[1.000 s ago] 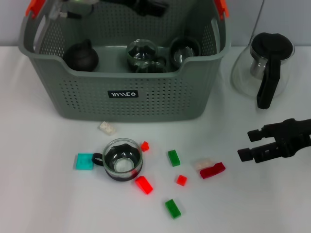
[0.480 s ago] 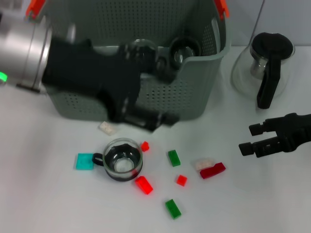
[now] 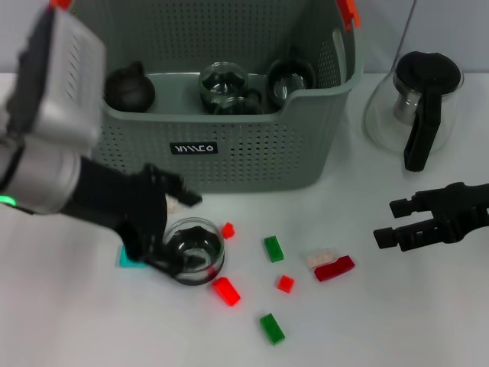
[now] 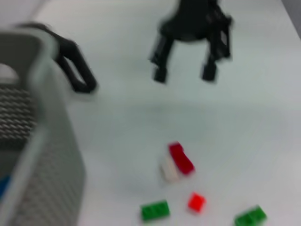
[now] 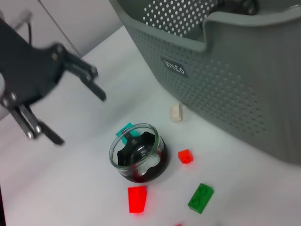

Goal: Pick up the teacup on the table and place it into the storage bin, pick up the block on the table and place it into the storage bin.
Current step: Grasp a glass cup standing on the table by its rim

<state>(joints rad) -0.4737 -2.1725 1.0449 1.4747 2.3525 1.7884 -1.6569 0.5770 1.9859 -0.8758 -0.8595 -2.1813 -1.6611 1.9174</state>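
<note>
The glass teacup (image 3: 197, 252) with a dark lower part stands on the white table in front of the storage bin (image 3: 229, 145), a grey perforated basket. My left gripper (image 3: 173, 231) is in the air to the cup's left, open; in the right wrist view it (image 5: 80, 118) stands apart from the teacup (image 5: 138, 157). Small blocks lie around the cup: a teal one (image 3: 127, 258) partly under the left gripper, red ones (image 3: 226, 291) (image 3: 228, 229) and a green one (image 3: 273, 248). My right gripper (image 3: 388, 225) hovers open at the right, nothing between its fingers.
The bin holds a dark teapot (image 3: 128, 88) and glass cups (image 3: 223, 84). A glass carafe (image 3: 416, 107) with a black handle stands at the back right. More blocks lie to the right: dark red (image 3: 334, 268), white (image 3: 321, 258), red (image 3: 285, 284), green (image 3: 271, 328).
My left arm has swung from over the bin down toward the teacup and is still moving. The right gripper has barely moved.
</note>
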